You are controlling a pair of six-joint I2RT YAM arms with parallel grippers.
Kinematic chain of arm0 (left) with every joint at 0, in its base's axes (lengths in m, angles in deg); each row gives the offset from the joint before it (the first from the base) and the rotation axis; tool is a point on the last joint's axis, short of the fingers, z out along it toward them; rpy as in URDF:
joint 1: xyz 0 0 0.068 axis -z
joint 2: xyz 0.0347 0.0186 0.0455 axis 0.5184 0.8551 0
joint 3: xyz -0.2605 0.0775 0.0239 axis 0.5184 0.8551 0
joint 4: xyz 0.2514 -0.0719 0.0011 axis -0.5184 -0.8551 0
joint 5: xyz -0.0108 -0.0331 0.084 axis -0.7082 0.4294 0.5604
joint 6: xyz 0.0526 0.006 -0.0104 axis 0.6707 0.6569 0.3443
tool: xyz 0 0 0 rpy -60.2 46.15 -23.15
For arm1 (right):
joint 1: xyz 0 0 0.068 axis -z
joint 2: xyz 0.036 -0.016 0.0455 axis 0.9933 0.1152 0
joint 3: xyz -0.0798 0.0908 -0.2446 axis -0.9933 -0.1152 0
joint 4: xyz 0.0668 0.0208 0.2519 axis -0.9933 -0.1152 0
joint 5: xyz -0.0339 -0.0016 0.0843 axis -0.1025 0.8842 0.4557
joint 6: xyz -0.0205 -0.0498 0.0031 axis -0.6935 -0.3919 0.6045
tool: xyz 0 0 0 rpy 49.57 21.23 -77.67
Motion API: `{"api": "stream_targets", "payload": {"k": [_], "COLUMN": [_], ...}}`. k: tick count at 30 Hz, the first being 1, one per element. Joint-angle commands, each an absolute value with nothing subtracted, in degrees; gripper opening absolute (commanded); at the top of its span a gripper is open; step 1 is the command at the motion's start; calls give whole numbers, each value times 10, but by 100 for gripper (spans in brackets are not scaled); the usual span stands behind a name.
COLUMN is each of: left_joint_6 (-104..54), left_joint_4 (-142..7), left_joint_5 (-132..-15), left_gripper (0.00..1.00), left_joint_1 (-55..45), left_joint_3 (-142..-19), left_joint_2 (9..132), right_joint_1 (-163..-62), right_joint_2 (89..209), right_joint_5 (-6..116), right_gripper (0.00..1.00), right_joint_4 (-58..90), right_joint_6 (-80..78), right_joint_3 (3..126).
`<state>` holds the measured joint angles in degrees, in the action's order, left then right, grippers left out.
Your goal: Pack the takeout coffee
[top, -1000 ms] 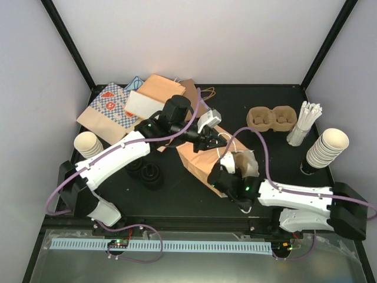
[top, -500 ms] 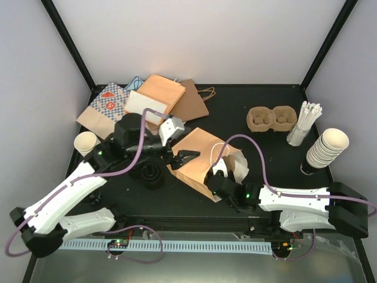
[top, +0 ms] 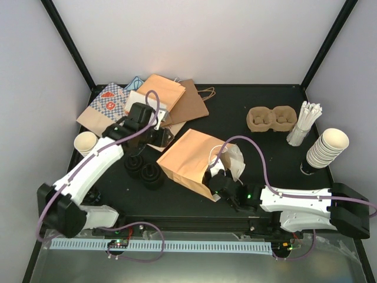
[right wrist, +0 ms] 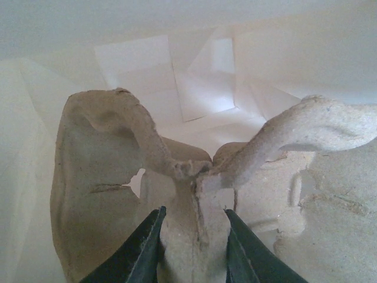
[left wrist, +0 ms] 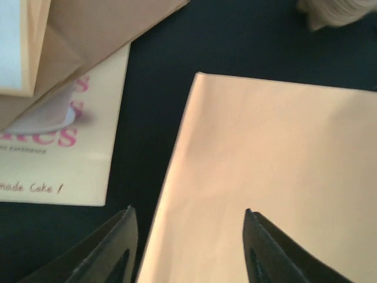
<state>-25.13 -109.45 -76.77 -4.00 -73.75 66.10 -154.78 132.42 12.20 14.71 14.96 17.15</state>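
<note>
While buried in the open mouth of the brown paper bag (top: 185, 159), pinches the pulp carrier (right wrist: 100, 177) by its middle rib with the right gripper (right wrist: 194, 239), jaws pressed hard against that rib. Shows only white bag lining around the carrier in the right wrist view, so puts it just inside the bag. Finds the bag lying on its side at the middle of the bench, mouth turned toward the right edge, closed end toward the left edge. Hangs the left gripper (left wrist: 187, 242) over that closed end's corner, jaws well apart, one over brown paper, the other over bare black bench (left wrist: 150, 88); grips nothing. Sees a printed bag with pink lettering (left wrist: 53, 159) just beside that corner, part of a heap of flat paper bags (top: 150, 97) toward the far left corner. Places a second pulp carrier (top: 271, 118) near the far right corner, well apart from the bag, with a bundle of white straws (top: 305, 122) just beside it. Counts one stack of lidless cream cups (top: 326, 147) at the right edge and another stack (top: 87, 143) at the left edge. Spots black lids (top: 144, 169) just beside the bag's closed end, toward the left edge. Cannot call the dark round shape (top: 306, 167) beside the right-hand stack a capped cup with any certainty.
</note>
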Motion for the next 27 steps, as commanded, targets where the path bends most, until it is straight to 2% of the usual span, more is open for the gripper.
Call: {"api": "stream_targets", "payload": {"k": [1,10,14,27], "left_joint_6": [-267,-256,-253,-222], "left_joint_4": [-1152,-1168,-1178,-1175], "left_joint_5": [-781,-749,-708,-790], "left_gripper": [44,18,3,2], "left_joint_1": [-79,-96,-97,-79], "left_joint_3": [-790,-789,-788,-810], "left_joint_2": [735,832,866,950], "right_joint_1": [-1552,-1552,-1552,-1551], "right_joint_2": [1316,1314,1316,1321], "right_joint_5": [126,134,143,174], "right_gripper": [27,27,27,27], "right_joint_4": [173,174,178,197], "right_joint_6": [138,121,114,81], "right_joint_3": [167,165,165,170]}}
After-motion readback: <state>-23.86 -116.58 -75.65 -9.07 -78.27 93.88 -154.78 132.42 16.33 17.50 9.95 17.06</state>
